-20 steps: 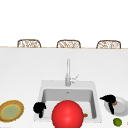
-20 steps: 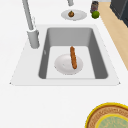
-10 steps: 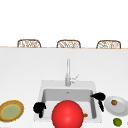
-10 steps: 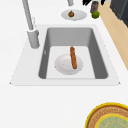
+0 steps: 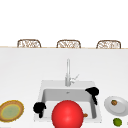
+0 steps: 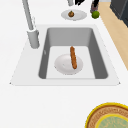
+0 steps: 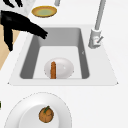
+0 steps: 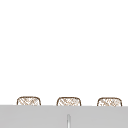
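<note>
My right hand point(image 5: 92, 92) hovers over the sink's point(image 5: 50, 83) right rim. The right side view shows my left hand point(image 7: 20, 22) open, its straight fingers reaching out above the basin's far wall. Down in the basin a brown sausage point(image 6: 73, 57) lies across a small white plate point(image 6: 62, 66). My left hand point(image 5: 39, 108) hangs by the sink's front left corner with its fingers relaxed. A big red ball point(image 5: 67, 114) covers the front of the basin in the front view.
The faucet point(image 5: 67, 72) rises behind the basin. On the counter to the right stands a white plate point(image 5: 122, 106) bearing a brown fruit point(image 5: 114, 102), with a lime point(image 5: 117, 121) in front of it. A yellow-rimmed green plate point(image 5: 11, 110) sits at the left.
My right hand has moved left, from above the white plate on the counter to the sink's right rim. The left hand stayed where it was.
</note>
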Tool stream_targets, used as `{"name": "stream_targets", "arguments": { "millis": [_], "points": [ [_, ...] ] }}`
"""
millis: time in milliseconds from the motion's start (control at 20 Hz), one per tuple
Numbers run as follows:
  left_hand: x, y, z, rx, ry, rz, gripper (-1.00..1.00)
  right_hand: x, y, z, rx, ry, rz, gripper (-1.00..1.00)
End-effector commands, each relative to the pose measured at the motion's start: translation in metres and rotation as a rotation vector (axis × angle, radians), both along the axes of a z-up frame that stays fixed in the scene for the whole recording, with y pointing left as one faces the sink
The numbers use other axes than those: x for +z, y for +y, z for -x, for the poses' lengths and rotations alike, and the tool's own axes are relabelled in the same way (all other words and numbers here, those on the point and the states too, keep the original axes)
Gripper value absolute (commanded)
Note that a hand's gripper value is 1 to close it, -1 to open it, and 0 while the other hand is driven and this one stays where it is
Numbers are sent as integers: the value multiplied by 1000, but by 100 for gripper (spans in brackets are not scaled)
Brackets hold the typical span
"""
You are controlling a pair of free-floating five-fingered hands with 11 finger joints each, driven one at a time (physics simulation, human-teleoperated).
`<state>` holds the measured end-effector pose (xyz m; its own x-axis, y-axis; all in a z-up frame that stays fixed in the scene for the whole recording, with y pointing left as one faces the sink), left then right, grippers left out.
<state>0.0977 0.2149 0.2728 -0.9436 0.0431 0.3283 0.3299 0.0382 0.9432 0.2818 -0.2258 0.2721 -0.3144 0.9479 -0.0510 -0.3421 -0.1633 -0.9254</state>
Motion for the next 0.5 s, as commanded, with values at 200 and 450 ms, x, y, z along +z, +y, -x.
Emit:
{"name": "stream_targets", "arguments": {
  "millis": [200, 450],
  "points": [
    [0, 0, 0, 0, 0, 0, 0, 4, 38, -35, 14, -164, -49, -100],
    [0, 0, 0, 0, 0, 0, 0, -1, 64, -62, 24, -216, -72, -100]
  ]
}}
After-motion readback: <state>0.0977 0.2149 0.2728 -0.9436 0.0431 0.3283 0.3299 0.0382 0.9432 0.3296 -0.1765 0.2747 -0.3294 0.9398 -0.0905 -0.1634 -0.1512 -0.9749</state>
